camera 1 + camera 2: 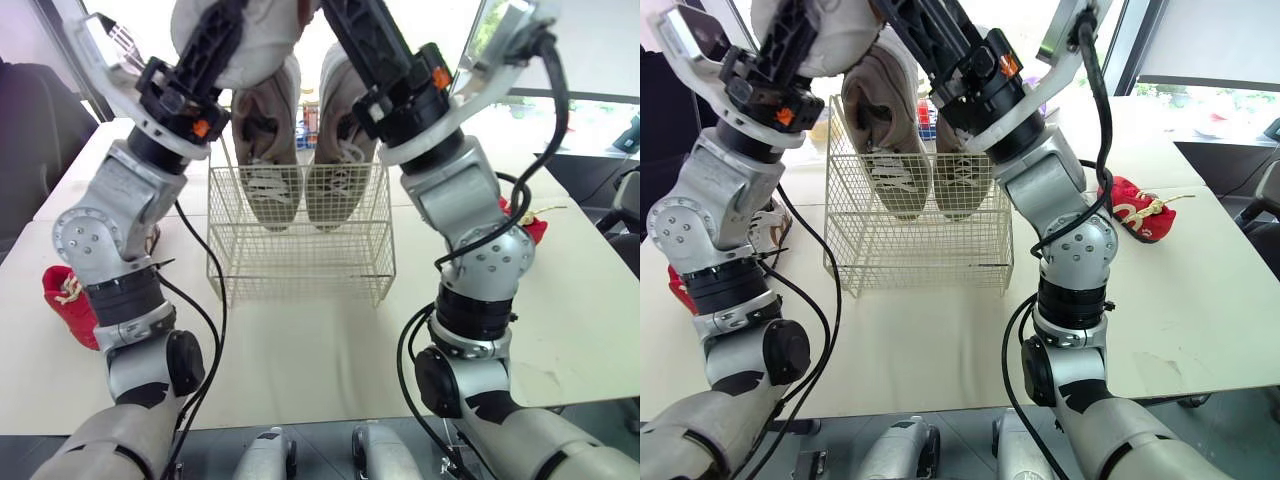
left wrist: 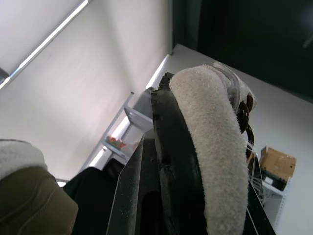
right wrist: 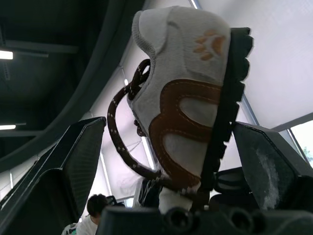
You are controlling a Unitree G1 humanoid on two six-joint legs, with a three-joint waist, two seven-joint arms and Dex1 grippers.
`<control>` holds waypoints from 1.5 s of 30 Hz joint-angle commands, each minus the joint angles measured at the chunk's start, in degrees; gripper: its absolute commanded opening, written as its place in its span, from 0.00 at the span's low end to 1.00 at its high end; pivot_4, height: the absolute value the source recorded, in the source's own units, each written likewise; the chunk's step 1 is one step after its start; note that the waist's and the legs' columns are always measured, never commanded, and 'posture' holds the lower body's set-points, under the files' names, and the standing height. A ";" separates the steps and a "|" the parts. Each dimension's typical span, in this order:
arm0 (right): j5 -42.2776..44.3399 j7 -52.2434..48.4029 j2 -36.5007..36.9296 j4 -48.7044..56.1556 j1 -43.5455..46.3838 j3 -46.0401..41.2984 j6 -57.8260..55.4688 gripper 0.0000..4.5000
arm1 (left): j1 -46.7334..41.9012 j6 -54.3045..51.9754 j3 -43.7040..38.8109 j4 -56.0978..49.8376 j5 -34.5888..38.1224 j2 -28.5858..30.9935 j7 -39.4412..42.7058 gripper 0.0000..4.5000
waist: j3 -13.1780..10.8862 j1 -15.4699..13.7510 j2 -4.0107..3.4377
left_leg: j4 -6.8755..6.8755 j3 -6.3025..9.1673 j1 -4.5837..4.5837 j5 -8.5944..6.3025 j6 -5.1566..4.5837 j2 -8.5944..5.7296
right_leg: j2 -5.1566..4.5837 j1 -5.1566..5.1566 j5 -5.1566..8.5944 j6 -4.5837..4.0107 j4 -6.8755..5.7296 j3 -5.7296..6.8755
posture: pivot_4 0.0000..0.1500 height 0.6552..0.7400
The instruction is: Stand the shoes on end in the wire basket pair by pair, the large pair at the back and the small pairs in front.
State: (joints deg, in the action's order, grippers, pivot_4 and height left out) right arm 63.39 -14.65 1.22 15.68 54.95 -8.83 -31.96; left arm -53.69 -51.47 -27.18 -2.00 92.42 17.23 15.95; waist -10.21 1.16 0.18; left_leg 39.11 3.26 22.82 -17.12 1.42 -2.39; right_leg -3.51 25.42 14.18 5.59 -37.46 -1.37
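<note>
White table beside bright windows, with a wire basket near its middle.

**Layout, left to right**
- Small red shoe lying on the table, well apart from the basket.
- Left gripper high over the basket, clamped on a small white-and-brown shoe, with one finger flat against the black sole.
- Left beige shoe toe-down inside the basket at the back, heel well above the rim, upper facing the robot.
- Right beige shoe just beside it, in the same attitude.
- Right gripper open around the same small shoe, one finger beside the lugged sole and the other beside the brown laces.
- Second small red shoe on the table at the far right.

**Step in hand (judged):** passing the small white-and-brown shoe from the left gripper to the right.

**Procedure**
1. Close the right gripper on the small shoe, then let go with the left, still above the basket.
2. Stand the shoe in front of the large pair.
3. Guard against loose laces snagging in the wire.
4. Confirm a stable stand before opening the right gripper.
5. Withdraw upward, clear of the heels.
6. Reserve the front of the basket for the small pairs.
</note>
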 commanded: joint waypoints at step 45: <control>-14.57 -33.17 30.99 -11.02 5.98 2.43 3.21 0.15 | 20.16 -2.58 12.05 -21.29 -24.08 33.82 16.15 0.59 | -0.04 -0.17 -0.03 | -0.16 -0.01 -0.02 -0.25 -0.44 0.04 | 0.14 -0.14 0.01 -0.01 0.36 0.04 | 1.00 1.00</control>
State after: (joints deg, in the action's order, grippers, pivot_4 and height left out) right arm 51.80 -42.12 30.84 5.58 59.86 -6.25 -32.11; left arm -34.22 -52.49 -14.38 -21.01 69.02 49.68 31.80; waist -10.25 0.99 0.15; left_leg 38.96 3.25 22.79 -17.39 0.94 -2.34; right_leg -3.37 25.25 14.19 5.58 -37.08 -1.32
